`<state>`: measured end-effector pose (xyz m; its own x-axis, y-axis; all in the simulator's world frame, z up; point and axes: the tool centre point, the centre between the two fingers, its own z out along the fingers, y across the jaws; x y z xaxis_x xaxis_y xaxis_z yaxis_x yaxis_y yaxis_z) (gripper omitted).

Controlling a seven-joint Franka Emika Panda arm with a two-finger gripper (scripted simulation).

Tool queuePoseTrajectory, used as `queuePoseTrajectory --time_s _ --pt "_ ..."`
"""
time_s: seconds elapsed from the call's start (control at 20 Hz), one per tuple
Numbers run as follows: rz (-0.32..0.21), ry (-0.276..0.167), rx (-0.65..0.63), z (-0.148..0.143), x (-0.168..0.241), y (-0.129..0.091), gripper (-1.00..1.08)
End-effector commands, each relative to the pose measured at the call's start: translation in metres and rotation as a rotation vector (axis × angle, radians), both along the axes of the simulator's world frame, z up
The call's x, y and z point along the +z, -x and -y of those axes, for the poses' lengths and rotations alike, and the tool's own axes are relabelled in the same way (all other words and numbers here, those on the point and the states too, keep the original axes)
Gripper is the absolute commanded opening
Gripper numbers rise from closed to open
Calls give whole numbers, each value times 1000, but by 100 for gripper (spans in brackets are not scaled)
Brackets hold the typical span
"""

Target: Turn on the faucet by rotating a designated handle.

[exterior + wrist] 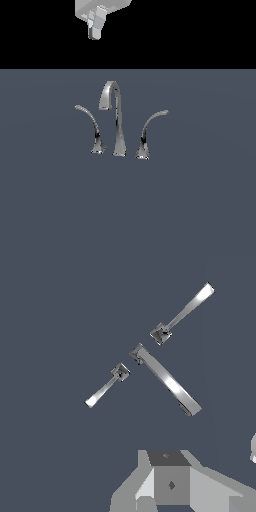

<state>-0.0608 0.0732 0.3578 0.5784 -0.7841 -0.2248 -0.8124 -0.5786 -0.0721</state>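
Observation:
The chrome faucet stands on the grey floor: a tall gooseneck spout (pixel 116 120) between two curved levers. The handle (pixel 89 124) is the lever on the exterior view's left, with its tip sweeping leftward. The mirror-image lever (pixel 150 131) is on the right. My gripper (pixel 96 30) hangs high above the faucet, far from the handle, and it looks open and empty. The wrist view looks down on the spout (pixel 165 381), the handle (pixel 105 387) and the other lever (pixel 184 312). Part of my hand's grey body (pixel 170 483) shows at the picture's edge.
A flat dark grey floor (pixel 200 210) surrounds the faucet on all sides. Behind it the background is black.

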Motion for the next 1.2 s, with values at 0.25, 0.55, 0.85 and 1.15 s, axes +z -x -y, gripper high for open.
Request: queuePoseTrajectory --time_s 0.25,0.55,0.85,1.15 --pt "-43 38 -194 -18 -42 -32 -100" --pt "-65 81 -348 -32 -77 -55 -100" --pt "-72 131 -499 -45 -113 -75 -100" --pt "-61 182 -642 -56 -146 -92 -100"
